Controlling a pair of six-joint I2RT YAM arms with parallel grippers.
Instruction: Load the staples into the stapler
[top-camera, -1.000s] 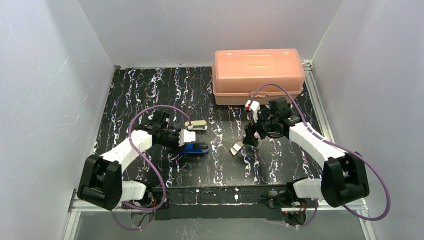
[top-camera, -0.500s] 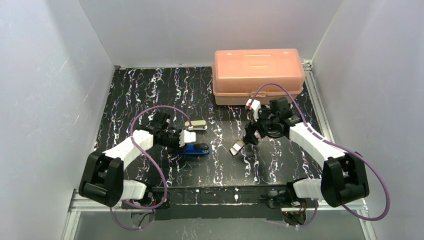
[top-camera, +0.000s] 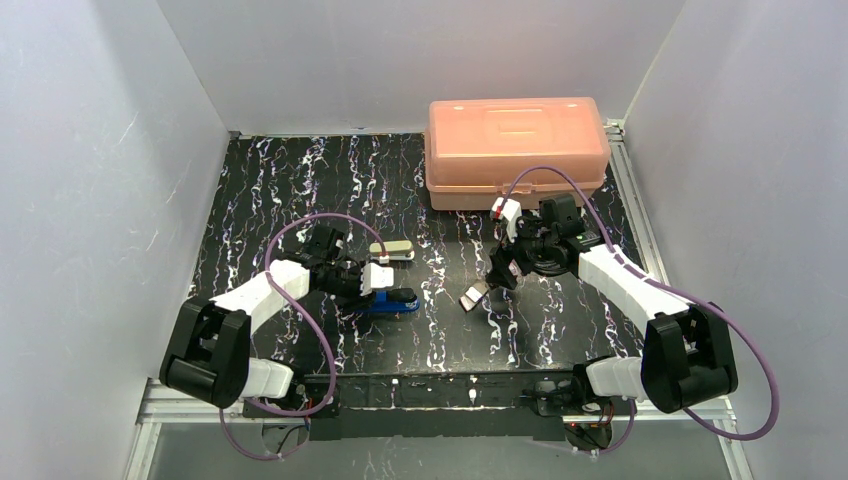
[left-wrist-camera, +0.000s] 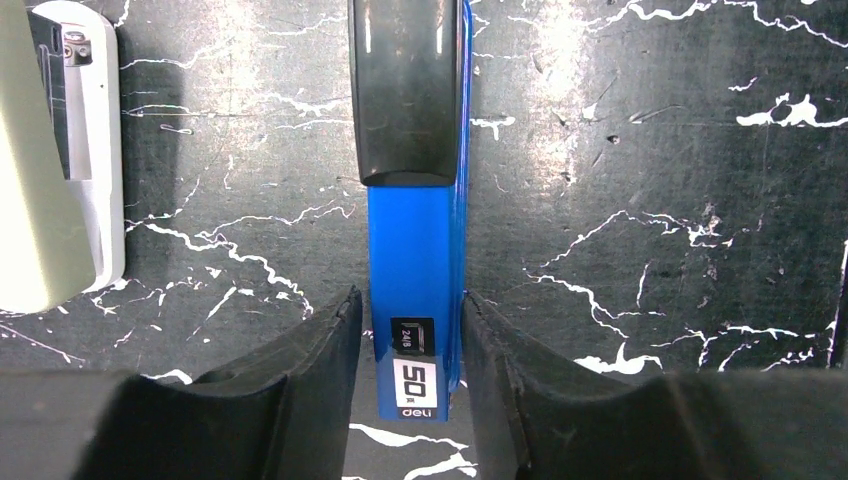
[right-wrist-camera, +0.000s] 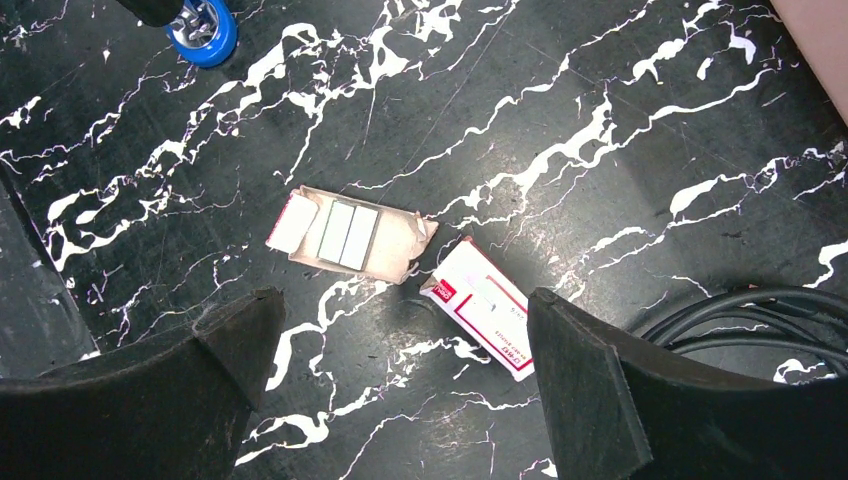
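A blue stapler (left-wrist-camera: 415, 250) with a black top lies flat on the black marbled table (top-camera: 300, 200). My left gripper (left-wrist-camera: 412, 330) straddles its labelled rear end, the right finger touching and the left one a sliver off; it looks shut on it. In the top view the left gripper (top-camera: 373, 291) sits at the left end of the stapler (top-camera: 398, 299). The staples (right-wrist-camera: 348, 235), silvery strips, lie in a pale tray (right-wrist-camera: 400, 245); a red-and-white box (right-wrist-camera: 487, 306) lies beside it. My right gripper (right-wrist-camera: 405, 310) hangs open above both, holding nothing.
A pale green stapler (top-camera: 392, 250) lies just beyond the blue one, seen also as the pale stapler (left-wrist-camera: 50, 160) at the left. A coiled black cable (right-wrist-camera: 760, 310) lies right of the box. A peach plastic case (top-camera: 517, 150) stands at the back right.
My left gripper has shifted a little right and nearer, settling around the blue stapler's rear end. The right gripper has hardly moved.
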